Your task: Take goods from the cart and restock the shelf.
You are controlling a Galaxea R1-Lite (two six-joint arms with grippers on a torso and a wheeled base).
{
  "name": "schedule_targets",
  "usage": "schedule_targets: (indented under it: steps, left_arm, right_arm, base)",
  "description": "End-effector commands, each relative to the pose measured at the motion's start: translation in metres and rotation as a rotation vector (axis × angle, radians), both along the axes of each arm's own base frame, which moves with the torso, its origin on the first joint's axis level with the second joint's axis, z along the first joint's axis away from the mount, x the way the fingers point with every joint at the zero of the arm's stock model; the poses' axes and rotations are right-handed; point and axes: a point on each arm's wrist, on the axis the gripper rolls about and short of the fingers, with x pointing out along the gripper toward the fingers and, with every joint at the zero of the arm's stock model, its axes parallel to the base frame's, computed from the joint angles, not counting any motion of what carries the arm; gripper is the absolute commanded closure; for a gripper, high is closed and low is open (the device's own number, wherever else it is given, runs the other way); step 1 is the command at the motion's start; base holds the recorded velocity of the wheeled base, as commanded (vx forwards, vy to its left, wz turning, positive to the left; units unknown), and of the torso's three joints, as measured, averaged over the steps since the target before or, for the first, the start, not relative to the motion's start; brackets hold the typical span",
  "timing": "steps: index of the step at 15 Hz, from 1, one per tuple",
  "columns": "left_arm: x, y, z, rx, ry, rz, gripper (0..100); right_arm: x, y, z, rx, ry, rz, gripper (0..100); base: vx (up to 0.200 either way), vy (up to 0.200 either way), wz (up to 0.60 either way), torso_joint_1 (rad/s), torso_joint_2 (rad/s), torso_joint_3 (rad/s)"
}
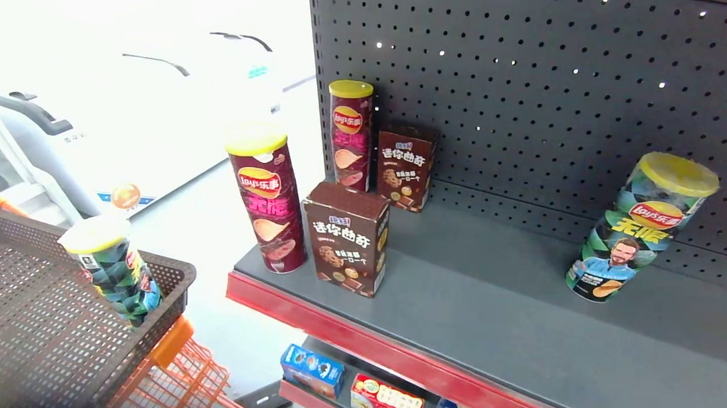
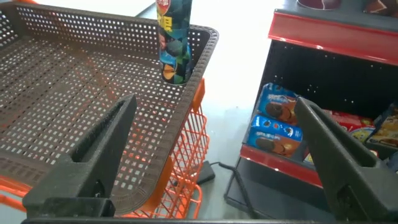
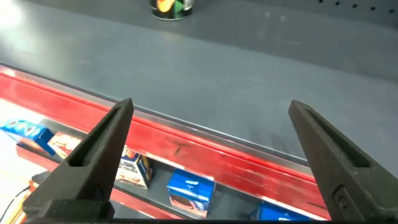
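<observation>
Left gripper [image 2: 214,167], fingers spread and empty, hangs near the brown perforated plastic cart basket [image 2: 62,93], where a green yellow-lidded chip can [image 2: 174,46] stands in one corner. Right gripper [image 3: 211,168], also spread and empty, hangs above the red-edged grey metal shelf [image 3: 249,81].

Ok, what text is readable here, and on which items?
Front maroon chip can, rear maroon chip can: oval logo plus large characters, legible.
Front cookie box, rear cookie box: white characters, legible.
Green chip can on shelf: logo, yellow characters, legible.
Green chip can in cart basket: blurred.
Lower-shelf biscuit packs: too small.
</observation>
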Motion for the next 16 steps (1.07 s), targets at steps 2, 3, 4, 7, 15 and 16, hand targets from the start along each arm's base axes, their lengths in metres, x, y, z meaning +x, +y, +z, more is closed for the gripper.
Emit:
schedule_targets:
  steps: [2,3,4,7,15,16]
  left_arm:
    - [0.0,0.0,0.0,0.0,0.001,0.0,0]
    - [0.0,0.0,0.0,0.0,0.001,0.0,0]
    - [0.0,0.0,0.0,-0.001,0.001,0.0,0]
    - [0.0,0.0,0.0,0.003,0.001,-0.003,0]
    - [0.033,0.001,0.084,0.035,0.184,0.05,0]
    - [0.044,0.002,0.086,0.027,0.215,0.097,0]
  right_arm:
    - [0.0,0.0,0.0,0.0,0.001,0.001,0]
    - [0.0,0.0,0.0,0.0,0.001,0.001,0]
    - [0.0,0.0,0.0,0.0,0.001,-0.001,0]
    - [0.0,0.0,0.0,0.0,0.001,-0.001,0]
    - [0.0,0.0,0.0,0.0,0.001,0.001,0]
    - [0.0,0.0,0.0,0.0,0.001,0.001,0]
  base:
    - [0.0,0.0,0.0,0.0,0.0,0.0]
    - [0.0,0.0,0.0,0.0,0.0,0.0]
    - [0.0,0.0,0.0,0.0,0.0,0.0]
    - [0.0,0.0,0.0,0.0,0.0,0.0]
    - [0.0,0.0,0.0,0.0,0.0,0.0]
    - [0.0,0.0,0.0,0.0,0.0,0.0]
